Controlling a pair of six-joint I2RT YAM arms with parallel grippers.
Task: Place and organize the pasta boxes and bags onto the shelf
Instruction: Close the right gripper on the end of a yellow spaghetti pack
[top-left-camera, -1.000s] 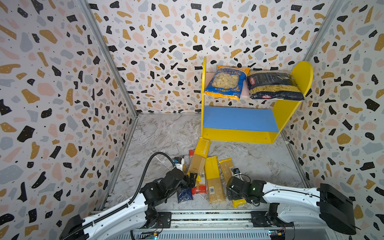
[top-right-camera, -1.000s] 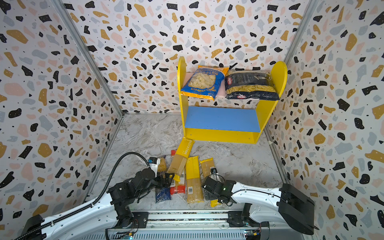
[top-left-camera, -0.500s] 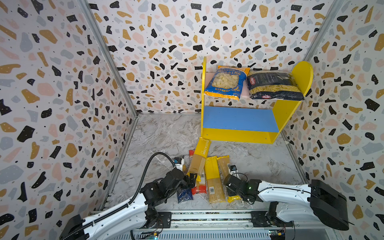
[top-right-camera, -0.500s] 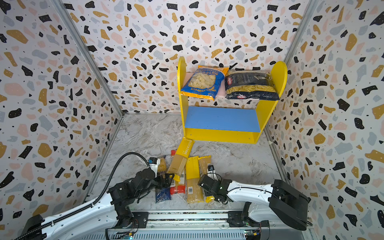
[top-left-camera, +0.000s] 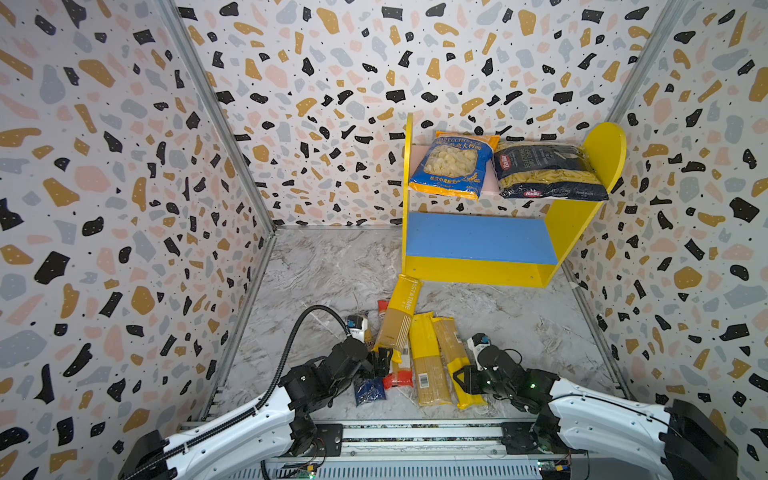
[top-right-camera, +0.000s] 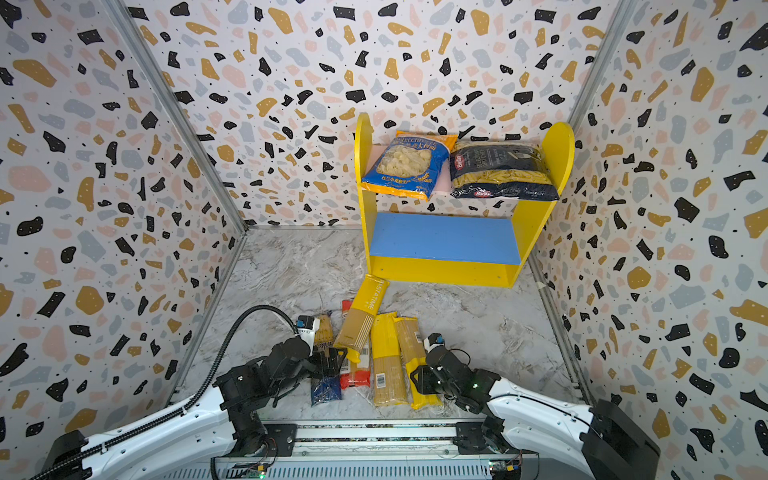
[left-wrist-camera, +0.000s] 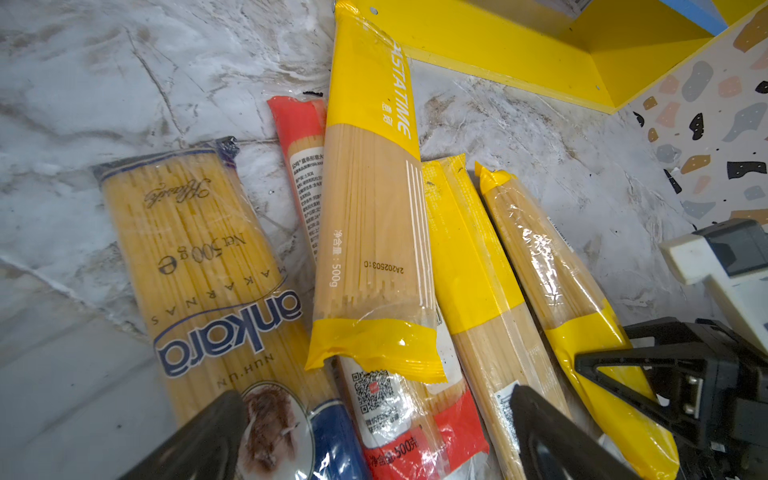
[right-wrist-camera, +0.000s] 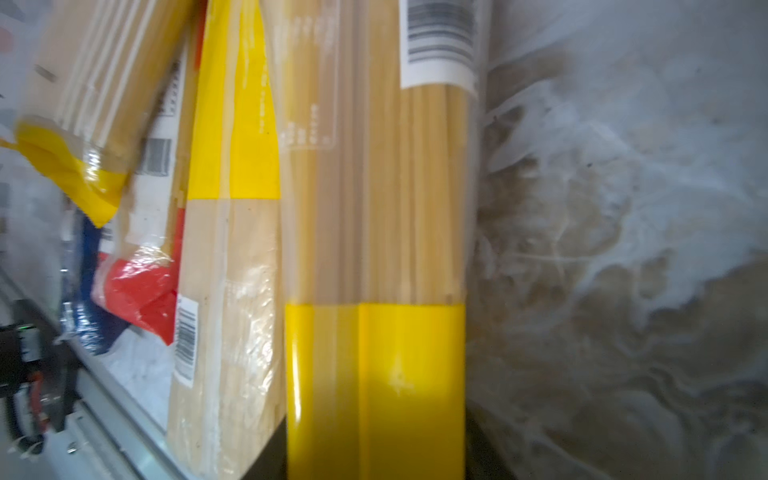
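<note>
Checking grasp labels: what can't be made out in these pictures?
Right gripper fingertips: cut off by the right wrist view's edge beside the yellow spaghetti pack.
Pack print: blurred there.
Blue-ended pack: left gripper covers its middle in top views.
Pink upper board: orecchiette bag, penne bag cover most.

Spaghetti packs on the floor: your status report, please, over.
Left gripper open over slim red plastic pack. Right gripper shut on rightmost long yellow spaghetti pack. Neighbouring yellow pack lies against it.

Top views high, downward — wrist cameras close over packs (left-wrist-camera: 365, 232)
</note>
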